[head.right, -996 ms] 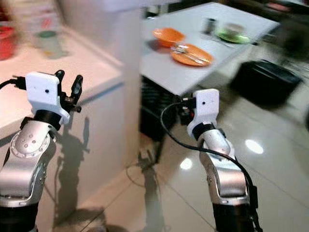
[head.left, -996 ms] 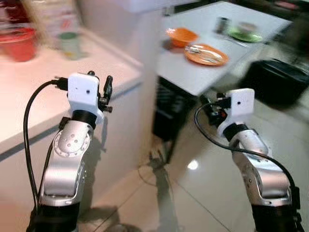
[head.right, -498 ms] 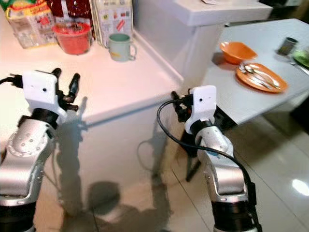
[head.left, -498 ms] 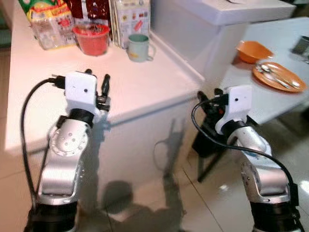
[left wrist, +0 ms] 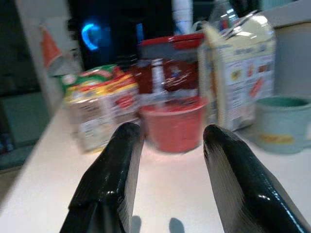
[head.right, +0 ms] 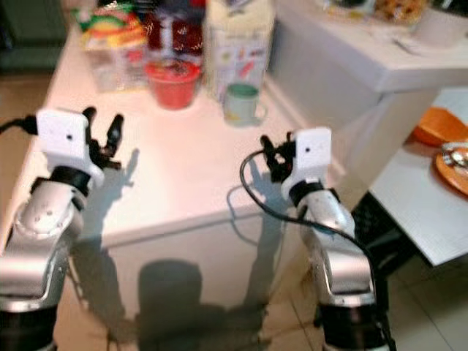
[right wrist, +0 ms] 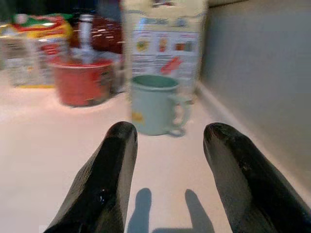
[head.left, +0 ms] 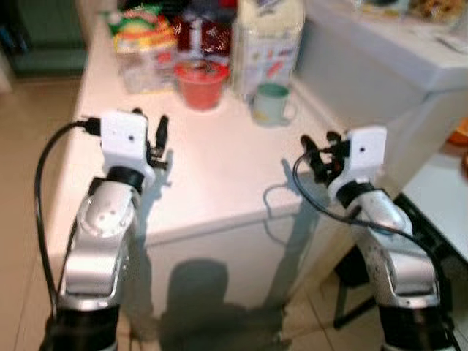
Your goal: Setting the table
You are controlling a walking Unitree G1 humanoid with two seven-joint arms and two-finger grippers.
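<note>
Green mug (right wrist: 154, 104) just beyond right gripper (right wrist: 170, 141), fingers apart, empty; red bowl (left wrist: 173, 124) beyond left gripper (left wrist: 170, 141), likewise spread, over white counter (head.left: 212, 175)

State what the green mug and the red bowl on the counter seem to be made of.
Green mug: looks like matte plastic or glazed ceramic; pale, even, opaque colour, thick handle.
Red bowl: probably plastic; uniform red, soft sheen. Blur leaves both uncertain.
</note>
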